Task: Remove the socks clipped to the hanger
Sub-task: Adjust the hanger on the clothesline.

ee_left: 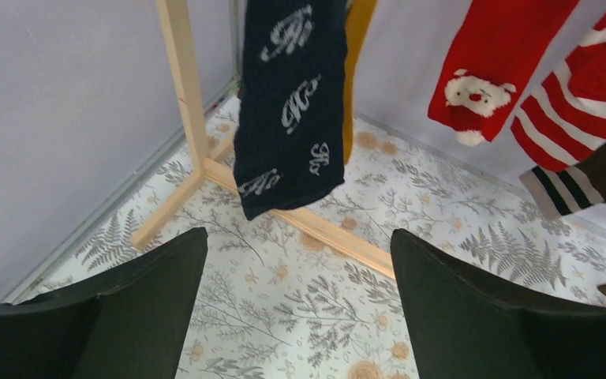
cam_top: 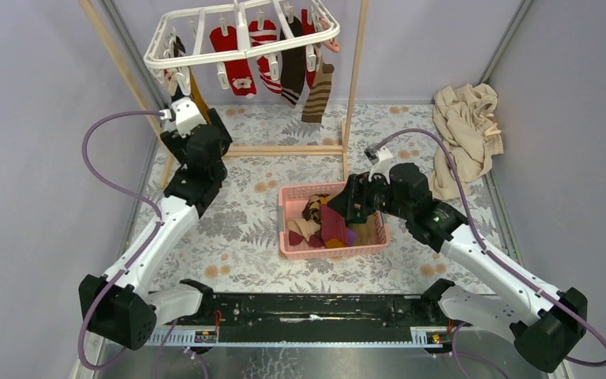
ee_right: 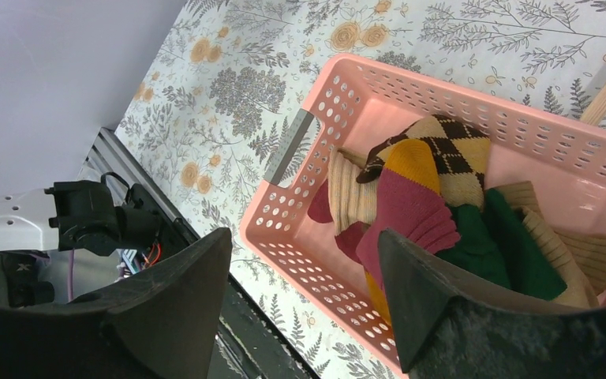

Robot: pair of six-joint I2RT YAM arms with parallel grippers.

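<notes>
The white hanger (cam_top: 162,35) hangs at the back from a wooden frame. Several socks are clipped to it. In the top view these are three red socks (cam_top: 237,59) and brown striped ones (cam_top: 317,93). In the left wrist view a navy patterned sock (ee_left: 292,103) hangs in front of a mustard one (ee_left: 357,47), with a red bear sock (ee_left: 489,71) and a red-white striped sock (ee_left: 592,87) to the right. My left gripper (ee_left: 298,237) is open and empty, below and just short of the navy sock; it is raised near the hanger's left end (cam_top: 175,103). My right gripper (ee_right: 304,237) is open and empty over the pink basket.
The pink basket (cam_top: 290,197) in the middle of the table holds several loose socks (ee_right: 410,189). The wooden frame's base bar (cam_top: 284,149) lies across the floral mat behind it. A beige cloth (cam_top: 465,130) is heaped at the back right. Grey walls close in both sides.
</notes>
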